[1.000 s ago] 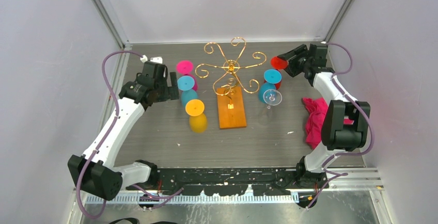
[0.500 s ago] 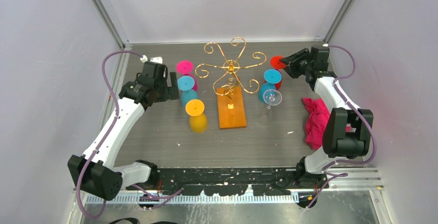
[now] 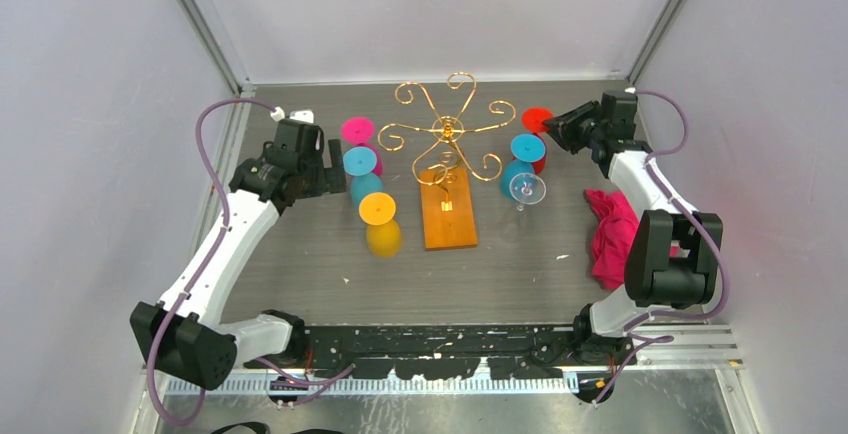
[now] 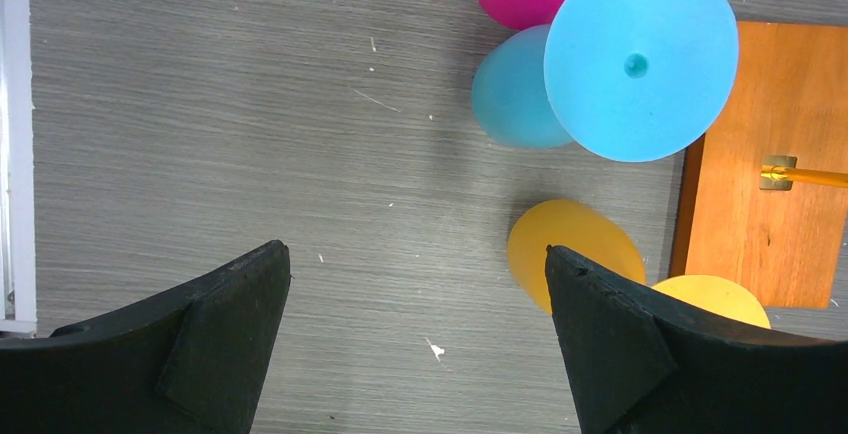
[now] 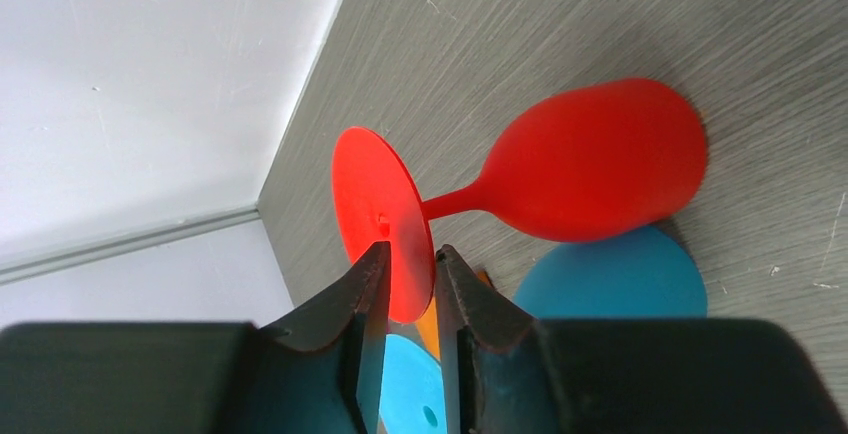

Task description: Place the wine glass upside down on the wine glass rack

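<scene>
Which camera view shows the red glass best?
Right wrist view: the red glass shows bowl, stem and foot, the foot between the fingers of the right gripper. The top view shows little but its foot, small. The left wrist view misses it.

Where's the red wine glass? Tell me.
Top view, far right: the red wine glass stands bowl-down behind the blue glasses, its foot between the jaws of the right gripper.

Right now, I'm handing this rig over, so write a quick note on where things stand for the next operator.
Left end effector: open, holding nothing.
Right end effector: jaws straddle the foot of the red wine glass, which stands rim-down; firm grip unconfirmed.
Wine glass rack: mid-table, no glass on it.
Done: nothing hung.
Left: lift the red glass, hang it upside down on the rack.
</scene>
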Robot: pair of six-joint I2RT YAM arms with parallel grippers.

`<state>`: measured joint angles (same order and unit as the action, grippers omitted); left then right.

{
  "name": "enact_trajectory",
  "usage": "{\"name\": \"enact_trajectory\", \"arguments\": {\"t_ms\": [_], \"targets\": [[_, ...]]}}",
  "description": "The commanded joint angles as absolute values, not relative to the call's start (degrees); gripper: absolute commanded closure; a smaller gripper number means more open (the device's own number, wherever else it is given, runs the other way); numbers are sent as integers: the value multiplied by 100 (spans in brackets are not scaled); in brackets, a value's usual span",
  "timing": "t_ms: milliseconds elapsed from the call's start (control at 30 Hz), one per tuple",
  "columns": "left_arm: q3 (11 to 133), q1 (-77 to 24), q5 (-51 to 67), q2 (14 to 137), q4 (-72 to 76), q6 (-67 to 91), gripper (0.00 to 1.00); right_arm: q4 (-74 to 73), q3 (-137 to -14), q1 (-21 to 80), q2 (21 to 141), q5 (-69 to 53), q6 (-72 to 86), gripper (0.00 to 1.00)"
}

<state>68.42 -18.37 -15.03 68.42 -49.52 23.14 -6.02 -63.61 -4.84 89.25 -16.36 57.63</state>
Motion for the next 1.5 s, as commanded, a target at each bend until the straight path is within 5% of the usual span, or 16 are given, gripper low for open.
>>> {"name": "enact_trajectory", "arguments": {"t_ms": [0,333,1467], "targets": [[6824,-1854,-1612,6633,-4766,2294,0,-424,-6244,-456,8767,-1586,5795,73],[6746,-1854,-1722,6540,-4756,2251,0,-300,-6161,-457,8811,-1582,5887,99],[6655,-1854,-1660,6237,-4720,2633,0,-223,-7591,-457,8196,-2144,6686,99]]}}
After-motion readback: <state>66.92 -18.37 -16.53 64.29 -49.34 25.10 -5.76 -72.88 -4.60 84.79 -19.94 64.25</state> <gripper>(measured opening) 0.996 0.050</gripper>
